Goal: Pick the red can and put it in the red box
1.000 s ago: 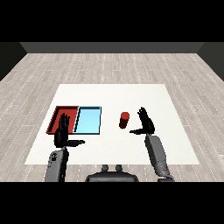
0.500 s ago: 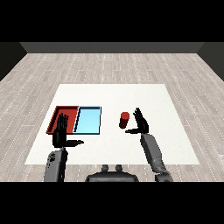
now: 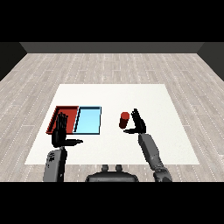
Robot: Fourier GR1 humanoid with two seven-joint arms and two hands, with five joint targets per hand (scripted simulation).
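A red can (image 3: 124, 120) stands upright on the white table, right of the two trays. My right hand (image 3: 138, 123) is just to its right, open, fingers straight and thumb reaching under the can's near side; I cannot tell whether it touches the can. The red tray (image 3: 60, 113) lies at the left, partly covered by my left hand (image 3: 60, 131), which is raised, open, with the thumb pointing right. The light blue tray (image 3: 89, 120) adjoins the red one on its right.
The white table (image 3: 144, 96) extends behind and to the right of the can. Grey plank floor surrounds the table.
My right hand has moved left, closing in on the red can. The left hand has barely shifted.
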